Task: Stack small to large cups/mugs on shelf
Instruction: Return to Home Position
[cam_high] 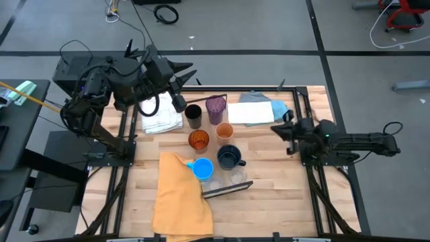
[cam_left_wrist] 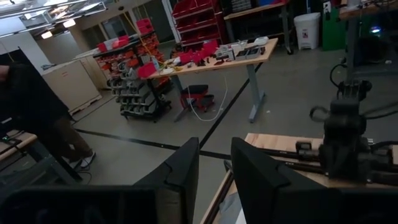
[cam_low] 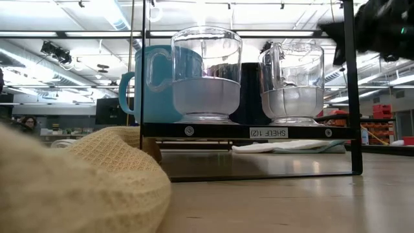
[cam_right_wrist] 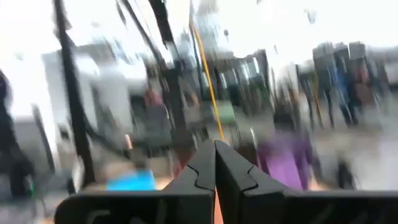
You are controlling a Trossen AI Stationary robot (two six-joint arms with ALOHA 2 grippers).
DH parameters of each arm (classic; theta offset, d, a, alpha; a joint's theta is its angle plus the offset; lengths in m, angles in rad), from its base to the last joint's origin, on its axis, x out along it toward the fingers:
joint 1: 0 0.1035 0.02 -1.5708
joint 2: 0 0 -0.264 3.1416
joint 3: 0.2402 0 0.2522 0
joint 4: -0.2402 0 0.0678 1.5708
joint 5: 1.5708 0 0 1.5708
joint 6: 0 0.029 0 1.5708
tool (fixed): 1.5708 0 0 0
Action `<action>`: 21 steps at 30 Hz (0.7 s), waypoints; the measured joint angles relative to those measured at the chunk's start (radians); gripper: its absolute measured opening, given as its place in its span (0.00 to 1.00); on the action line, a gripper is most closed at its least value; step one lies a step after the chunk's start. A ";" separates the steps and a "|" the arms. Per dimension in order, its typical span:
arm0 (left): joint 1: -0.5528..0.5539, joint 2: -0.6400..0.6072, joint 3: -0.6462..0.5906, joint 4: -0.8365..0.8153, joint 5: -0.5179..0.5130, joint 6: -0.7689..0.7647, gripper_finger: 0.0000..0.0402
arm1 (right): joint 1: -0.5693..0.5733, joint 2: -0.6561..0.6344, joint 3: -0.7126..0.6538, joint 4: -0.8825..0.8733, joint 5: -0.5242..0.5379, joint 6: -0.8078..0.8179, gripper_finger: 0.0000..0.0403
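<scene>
My left jaws, at the end of the left arm (cam_high: 101,87), hang raised over the table's far left corner. They hold nothing, and the two fingers (cam_left_wrist: 184,171) stand a narrow gap apart, aimed out at the room. My right jaws, on the right arm (cam_high: 349,142) lying low along the right edge, are pressed together and empty, pointing in toward the table's middle. The shelf (cam_low: 213,131) runs near to far across the table's middle, beside the yellow cloth (cam_high: 180,198). On it one clear mug (cam_low: 206,71) and a second clear mug (cam_low: 292,77) stand upright, side by side but apart, handles to the same side. The blue mug (cam_high: 202,169) is just behind them, also on the shelf. The navy mug (cam_high: 228,158), orange tumbler (cam_high: 198,140), peach cup (cam_high: 224,130), purple tumbler (cam_high: 216,107) and black cup (cam_high: 193,115) cluster at the table's middle, on the shelf. I judge both arms well clear of the shelf and close to parked. The clear mugs look thin, light and slick, so a nudge could slide or tip them. I would pinch the wall at the rim opposite the handle, gently, since such walls may flex. The solid mugs look heavier and stiffer, so a firmer rim grip beside the handle should suit them.
</scene>
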State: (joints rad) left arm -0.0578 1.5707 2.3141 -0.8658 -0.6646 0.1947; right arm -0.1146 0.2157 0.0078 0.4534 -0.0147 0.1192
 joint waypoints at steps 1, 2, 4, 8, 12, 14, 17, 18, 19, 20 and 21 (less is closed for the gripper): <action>0.000 0.000 0.000 0.000 0.000 0.000 0.26 | 0.000 -0.001 0.000 0.065 -0.011 -0.007 0.02; 0.000 0.000 0.000 0.000 0.000 0.000 0.26 | 0.000 -0.001 0.000 0.134 -0.017 -0.018 0.01; 0.000 0.000 0.000 0.000 0.000 0.000 0.26 | 0.000 -0.002 0.001 0.239 -0.019 -0.067 0.01; 0.000 0.000 0.000 -0.001 0.000 0.000 0.26 | -0.007 -0.016 0.001 0.287 0.012 -0.152 0.01; 0.000 0.000 0.000 -0.001 0.000 -0.001 0.26 | -0.017 -0.061 0.001 0.286 0.021 -0.178 0.00; 0.000 0.000 0.000 -0.005 0.000 0.000 0.26 | -0.022 -0.096 0.001 0.280 0.021 -0.187 0.00; 0.003 0.000 0.000 -0.011 0.000 0.000 0.26 | -0.023 -0.164 0.001 0.254 0.021 -0.191 0.01; 0.005 0.000 0.000 -0.018 0.000 0.000 0.26 | -0.023 -0.189 0.001 0.238 0.021 -0.194 0.01; 0.006 0.000 0.000 -0.024 0.000 0.000 0.26 | -0.023 -0.213 0.001 0.214 0.021 -0.199 0.01; 0.006 0.000 0.000 -0.028 0.000 0.000 0.26 | -0.023 -0.215 0.002 0.199 0.021 -0.202 0.00; 0.009 0.000 0.000 -0.028 0.000 0.000 0.26 | -0.025 -0.215 0.001 0.174 0.022 -0.201 0.00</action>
State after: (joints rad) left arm -0.0484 1.5708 2.3138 -0.8942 -0.6647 0.1951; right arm -0.1397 0.0006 0.0085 0.6278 0.0070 -0.0820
